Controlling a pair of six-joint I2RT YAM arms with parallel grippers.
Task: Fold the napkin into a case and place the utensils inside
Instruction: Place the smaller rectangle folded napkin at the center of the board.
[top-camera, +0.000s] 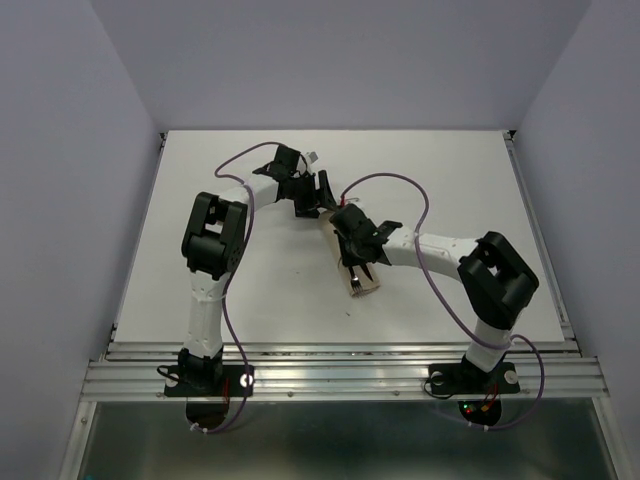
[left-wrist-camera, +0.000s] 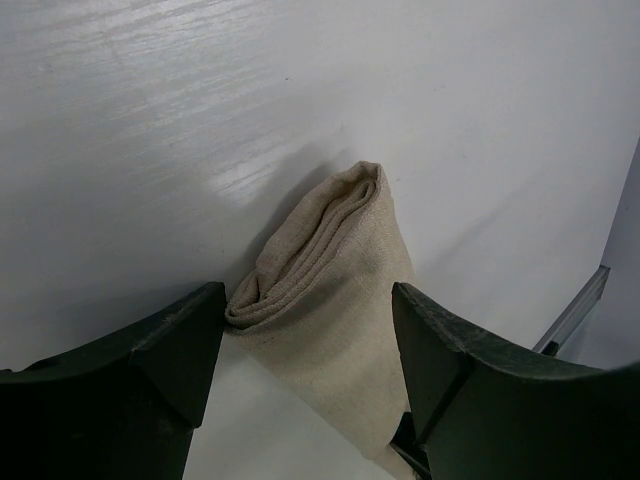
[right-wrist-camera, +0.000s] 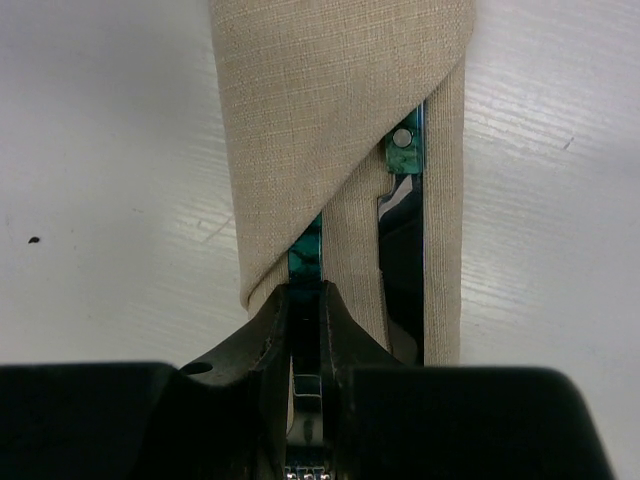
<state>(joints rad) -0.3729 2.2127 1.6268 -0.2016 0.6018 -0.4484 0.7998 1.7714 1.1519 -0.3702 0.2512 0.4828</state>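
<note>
Right wrist view: right gripper (right-wrist-camera: 305, 300) is pinched onto a slim utensil (right-wrist-camera: 305, 255). Teal shows between the fingers, and the utensil's tip sits just under the diagonal flap (right-wrist-camera: 330, 100) of the case (right-wrist-camera: 350, 250). A second utensil (right-wrist-camera: 402, 250) lies in the case beside the held one, its teal end with a hole at the flap edge. The case lies flat on the table (right-wrist-camera: 100, 150).

Top view: the case is mid-table, with the left gripper at its far end and the right one over its middle.

Left wrist view: left gripper (left-wrist-camera: 308, 300) is spread wide with a jaw on either side of the case's folded end. Cannot tell if the jaws touch the cloth.

Looks like the last utensil is going in, so the task is near done.

Risks:
- Only the left gripper could be steadying the case, and it is unclear if it does. Pushing the held utensil further could drag the whole case along the table rather than slide the utensil in.
- Friction at the flap edge could lift or bunch the flap and undo the fold.
- The tip could catch the wrong layer and end up under the case, not in the pocket.
- Any sideways drift toward the second utensil could knock it askew or out.
- If the left jaws close further on the folded end, they could crumple it or pinch the pocket shut.
- Both wrists sit close over the case, so there is a collision risk if either swings.
- Letting go too early would leave the fork's head sticking far out of the case.
</note>
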